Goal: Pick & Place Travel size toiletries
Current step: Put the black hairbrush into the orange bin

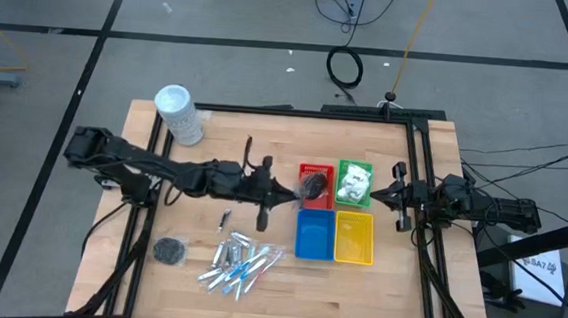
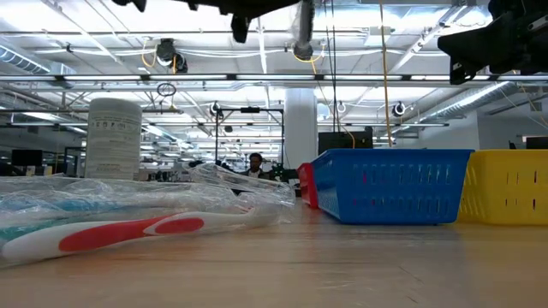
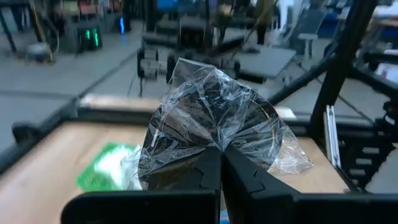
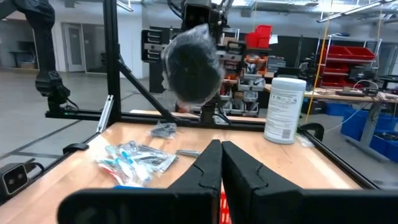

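Note:
My left gripper (image 1: 290,192) reaches in from the table's left and is shut on a dark grey round bundle in clear wrap (image 3: 211,112), held up over the red tray (image 1: 313,168). The right wrist view shows the same bundle (image 4: 193,65) high above the table. A second dark bundle (image 1: 169,249) and a pile of clear-wrapped blue-and-white sticks (image 1: 242,261) lie flat on the wood near the front left. White packets fill the green tray (image 1: 355,182). My right gripper (image 1: 394,194) waits shut at the table's right. My left gripper pinches the crinkled clear wrap at the bundle's edge (image 3: 214,144) between its two fingertips (image 3: 205,171). The fingers come in about level from the table's left. The bundle sticks out beyond the fingertips, lifted clear above the red tray.
The blue tray (image 1: 315,233) and the yellow tray (image 1: 354,236) stand in front of the red and green ones. A tall white tub (image 1: 179,112) stands at the far left. One small loose item (image 1: 225,218) lies near the middle. Black frame bars border the table (image 1: 141,199).

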`<state>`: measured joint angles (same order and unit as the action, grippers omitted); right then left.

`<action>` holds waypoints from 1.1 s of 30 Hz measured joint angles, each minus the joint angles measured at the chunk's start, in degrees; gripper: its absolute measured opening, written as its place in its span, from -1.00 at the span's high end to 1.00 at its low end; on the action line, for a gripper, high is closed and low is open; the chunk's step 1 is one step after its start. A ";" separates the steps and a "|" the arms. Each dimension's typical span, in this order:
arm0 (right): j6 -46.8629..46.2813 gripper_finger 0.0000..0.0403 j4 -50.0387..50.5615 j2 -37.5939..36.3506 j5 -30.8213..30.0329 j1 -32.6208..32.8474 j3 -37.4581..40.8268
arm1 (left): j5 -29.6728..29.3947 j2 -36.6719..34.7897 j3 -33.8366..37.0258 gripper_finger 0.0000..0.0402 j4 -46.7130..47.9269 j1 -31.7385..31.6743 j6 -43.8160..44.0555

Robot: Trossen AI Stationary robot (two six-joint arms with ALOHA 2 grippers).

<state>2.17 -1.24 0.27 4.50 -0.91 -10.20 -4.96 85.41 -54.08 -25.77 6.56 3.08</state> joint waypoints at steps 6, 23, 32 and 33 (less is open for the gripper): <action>-0.15 1.00 -0.20 0.00 0.02 0.00 0.00 | 0.66 4.30 0.00 1.00 -5.38 -3.25 -0.21; -0.19 1.00 -0.26 0.02 0.04 0.00 0.00 | 4.30 14.06 -14.94 1.00 14.16 -8.94 6.95; -0.50 1.00 -0.23 0.45 -0.03 0.00 -0.01 | 1.90 19.91 -19.48 1.00 20.61 -9.97 5.65; -0.51 1.00 -0.11 0.48 0.02 -0.01 -0.02 | 2.06 20.84 -19.64 1.00 19.08 -9.96 6.16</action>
<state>1.66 -1.35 0.75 4.51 -0.92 -10.22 -2.89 106.25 -73.72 -6.70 -3.40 9.24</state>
